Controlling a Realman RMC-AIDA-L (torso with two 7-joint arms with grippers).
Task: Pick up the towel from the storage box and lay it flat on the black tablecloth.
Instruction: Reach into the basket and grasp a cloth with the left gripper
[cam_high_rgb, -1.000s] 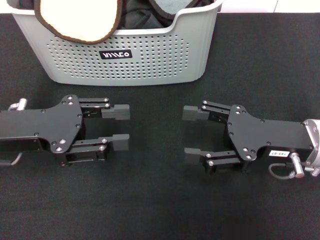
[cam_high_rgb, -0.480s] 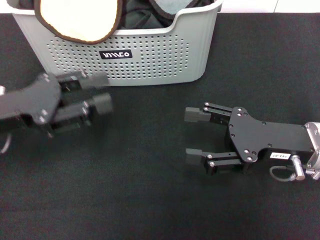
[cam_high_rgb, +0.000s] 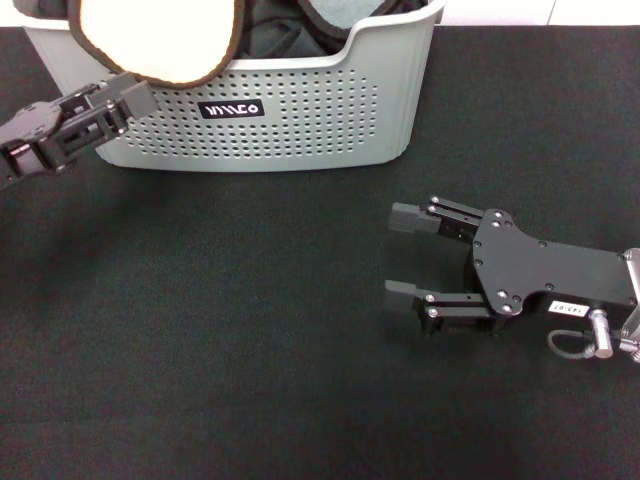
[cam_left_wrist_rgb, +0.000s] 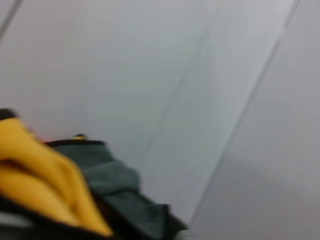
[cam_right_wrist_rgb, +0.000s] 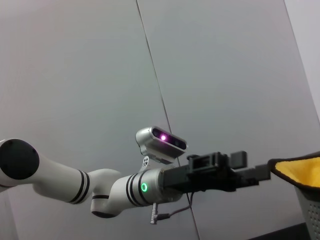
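Note:
The towel (cam_high_rgb: 160, 40) hangs with its cream-yellow face and dark border over the front left rim of the light grey storage box (cam_high_rgb: 310, 120). A grey-green part lies further right inside the box. My left gripper (cam_high_rgb: 128, 100) is open and raised in front of the box's left side, just below the hanging flap and not holding it. The right wrist view shows the left gripper (cam_right_wrist_rgb: 247, 166) close to the towel's yellow edge (cam_right_wrist_rgb: 297, 170). The left wrist view shows the towel (cam_left_wrist_rgb: 40, 185) blurred. My right gripper (cam_high_rgb: 402, 255) is open and empty, over the black tablecloth (cam_high_rgb: 250, 340).
Dark bunched fabric (cam_high_rgb: 275, 25) lies in the box beside the towel. The box stands at the back of the tablecloth, with a black label (cam_high_rgb: 231, 108) on its front. A pale wall lies behind.
My left gripper has swung left and back to the box's front, under the towel flap. My right gripper has shifted slightly right.

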